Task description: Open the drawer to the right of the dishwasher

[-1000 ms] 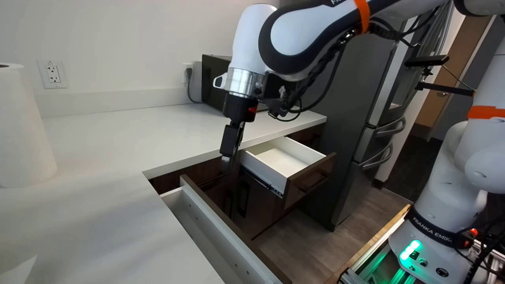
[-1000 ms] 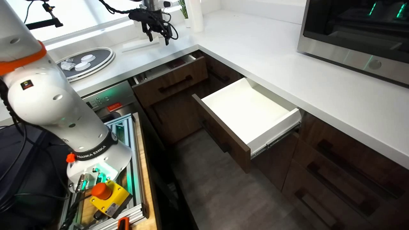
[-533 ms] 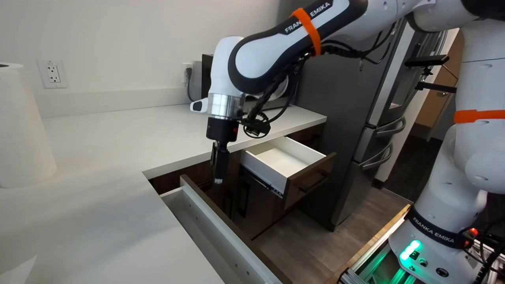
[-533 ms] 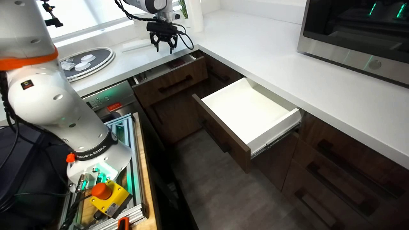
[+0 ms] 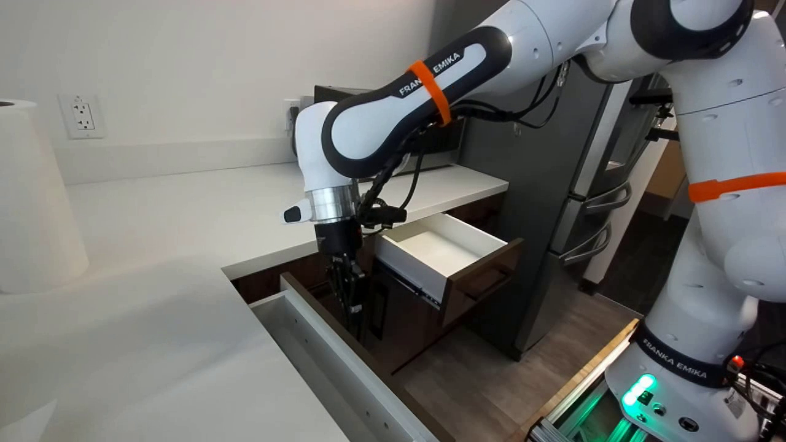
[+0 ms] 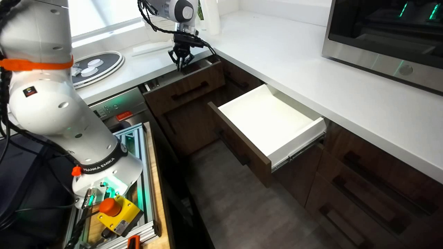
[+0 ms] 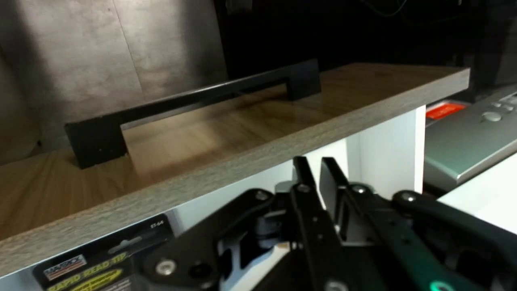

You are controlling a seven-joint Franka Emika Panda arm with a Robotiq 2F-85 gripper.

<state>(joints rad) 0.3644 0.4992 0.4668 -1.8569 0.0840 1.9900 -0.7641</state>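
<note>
The drawer with a dark brown wood front [image 6: 185, 90] stands partway pulled out, right beside the grey dishwasher [image 6: 119, 107] with its red label. Its pale inside [image 5: 331, 362] shows in an exterior view, and its dark bar handle [image 7: 194, 103] is on the outer face in the wrist view. My gripper [image 7: 313, 161] points down into the drawer's opening, behind the front panel [image 7: 250, 147]. Only a narrow gap is left between its fingers, with nothing in it. Whether the fingertips touch the panel I cannot tell. The handle is outside the jaws.
A narrower drawer with a bright white inside [image 6: 270, 117] stands pulled out around the corner. A packaged item [image 7: 93, 270] lies in the drawer near my gripper. The white countertop [image 5: 184, 344] borders the opening. A paper towel roll [image 5: 37, 202] stands on it.
My gripper has come down from above the counter edge into the drawer's opening. Its jaws have narrowed from wide to a small gap. The drawers have not moved.
</note>
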